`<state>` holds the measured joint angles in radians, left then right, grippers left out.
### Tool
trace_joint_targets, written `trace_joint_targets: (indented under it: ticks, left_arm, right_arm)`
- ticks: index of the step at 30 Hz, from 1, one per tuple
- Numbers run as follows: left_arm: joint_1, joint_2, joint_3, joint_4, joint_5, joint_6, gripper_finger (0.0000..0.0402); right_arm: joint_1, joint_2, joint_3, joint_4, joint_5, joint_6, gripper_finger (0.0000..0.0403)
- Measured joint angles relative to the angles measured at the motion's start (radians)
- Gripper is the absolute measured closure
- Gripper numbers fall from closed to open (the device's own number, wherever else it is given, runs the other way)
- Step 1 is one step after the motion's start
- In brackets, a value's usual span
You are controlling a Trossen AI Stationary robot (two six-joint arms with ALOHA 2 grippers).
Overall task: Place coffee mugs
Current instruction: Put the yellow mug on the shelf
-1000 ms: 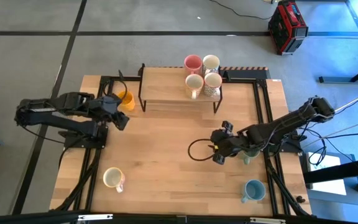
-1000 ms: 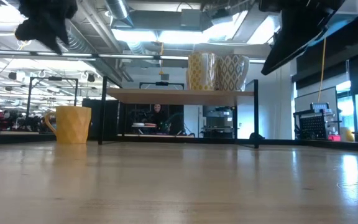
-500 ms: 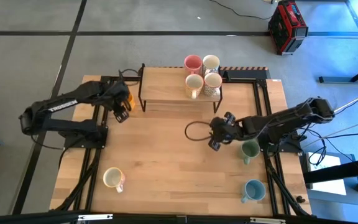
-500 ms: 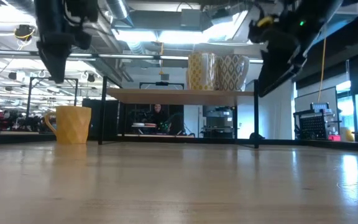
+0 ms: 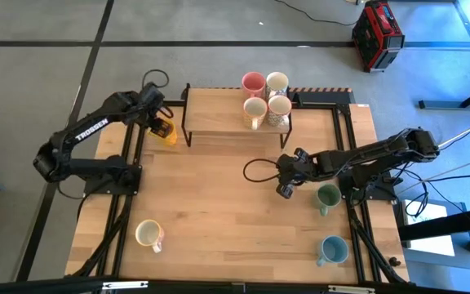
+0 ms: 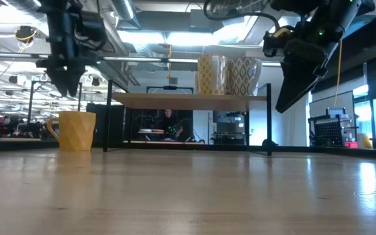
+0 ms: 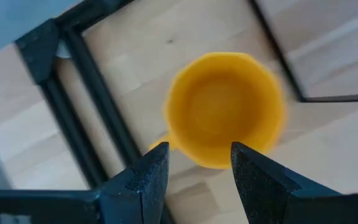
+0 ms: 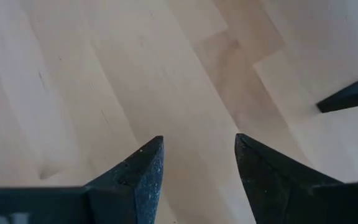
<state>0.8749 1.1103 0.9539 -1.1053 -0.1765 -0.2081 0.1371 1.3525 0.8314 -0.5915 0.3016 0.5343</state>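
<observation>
The orange-yellow mug [image 5: 167, 132] stands upright near the table's far left corner, beside the rack; it also shows in the low view [image 6: 76, 130] and the left wrist view [image 7: 225, 118]. My left gripper [image 5: 160, 124] hangs open above it [image 7: 197, 158], clear of the rim [image 6: 64, 78]. My right gripper [image 5: 286, 175] is open over bare wood at mid-table [image 8: 197, 149]. The green mug [image 5: 327, 196] and the light blue mug [image 5: 333, 249] stand to the right. A cream mug [image 5: 148, 234] stands near left. Pink [image 5: 253, 83], white [image 5: 277, 82], cream [image 5: 254, 109] and speckled [image 5: 279, 106] mugs stand on the rack.
A raised wooden rack [image 5: 219, 114] on black metal legs stands at the table's far middle, its left leg close to the orange-yellow mug. A black cable loop [image 5: 255, 170] lies by my right gripper. Bare wood stretches across the table's middle and near side [image 5: 235, 229].
My left gripper has swung toward the table's far edge and now stands over the orange-yellow mug, lower than before. My right gripper has moved a little toward the far edge, away from the green mug. No mug has moved.
</observation>
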Motion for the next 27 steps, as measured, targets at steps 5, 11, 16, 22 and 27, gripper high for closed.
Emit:
trace_joint_targets:
  ticks: [5,11,16,22,27]
  left_arm:
    - [0.039,0.078,0.000,0.045,-0.024,0.019,0.0234]
    - [0.072,0.161,-0.001,0.056,-0.037,0.064,0.0234]
    - [0.092,0.214,-0.001,0.111,0.004,0.112,0.0234]
    - [0.110,0.269,-0.001,0.121,0.013,0.159,0.0234]
    - [0.115,0.296,-0.001,0.127,0.022,0.169,0.0235]
  right_arm:
    - [0.000,0.000,0.000,-0.008,-0.006,-0.016,0.0217]
    - [0.000,0.000,0.000,-0.008,0.002,-0.020,0.0217]
    - [0.000,0.000,0.000,-0.006,0.003,-0.020,0.0217]
    - [0.000,0.000,0.000,-0.001,0.003,-0.020,0.0217]
    - [0.000,0.000,0.000,0.000,0.004,-0.020,0.0217]
